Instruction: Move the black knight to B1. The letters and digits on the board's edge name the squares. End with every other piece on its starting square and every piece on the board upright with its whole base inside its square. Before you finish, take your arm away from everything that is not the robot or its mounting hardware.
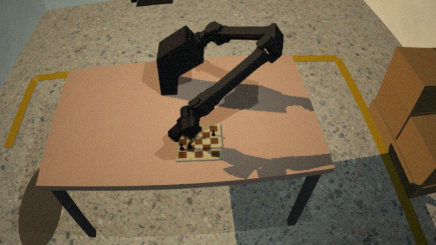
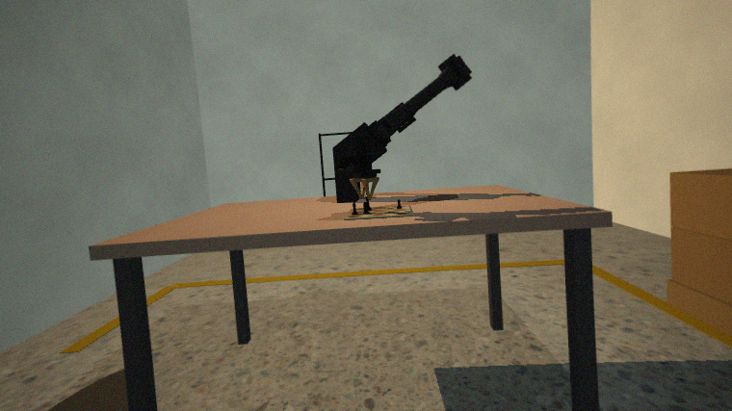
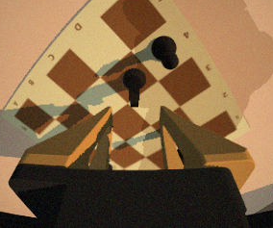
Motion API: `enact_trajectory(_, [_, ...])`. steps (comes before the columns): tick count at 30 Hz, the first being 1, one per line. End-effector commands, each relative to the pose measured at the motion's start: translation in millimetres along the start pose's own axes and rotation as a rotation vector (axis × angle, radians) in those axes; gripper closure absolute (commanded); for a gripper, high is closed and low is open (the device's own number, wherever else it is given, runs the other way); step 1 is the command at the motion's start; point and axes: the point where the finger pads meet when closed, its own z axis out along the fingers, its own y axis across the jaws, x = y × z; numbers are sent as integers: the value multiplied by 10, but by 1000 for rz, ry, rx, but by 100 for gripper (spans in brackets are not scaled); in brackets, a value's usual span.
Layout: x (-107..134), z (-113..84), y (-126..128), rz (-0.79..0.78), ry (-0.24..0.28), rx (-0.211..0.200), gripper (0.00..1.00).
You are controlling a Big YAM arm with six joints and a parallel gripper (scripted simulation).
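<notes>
Top view: the dark, blocky parallel gripper (image 1: 189,139) is poised over the small checkered board (image 1: 212,156). Wrist view: its tan fingers are part-open, empty; a small black piece, perhaps the knight (image 3: 135,85), is seen just ahead. Straddling should be centred before closing.

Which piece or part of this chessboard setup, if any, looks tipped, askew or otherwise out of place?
Nothing stands out. The three dark pieces seen from above stand upright on the chessboard, which lies flat on the table. The gripper hangs just above the board, fingers apart with nothing between them, short of the nearest piece.
</notes>
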Motion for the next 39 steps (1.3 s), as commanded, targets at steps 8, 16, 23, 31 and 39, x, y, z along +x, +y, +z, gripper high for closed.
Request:
enact_trajectory(8, [3,-9,151,-37,-13,-8,64])
enact_trajectory(16, [3,-9,151,-37,-13,-8,64])
enact_trajectory(23, [-1,-10,160,-38,-14,-9,64])
enact_trajectory(31, [-25,-13,195,-43,-16,-11,64])
enact_trajectory(39, [-32,-12,203,-45,-17,-12,64])
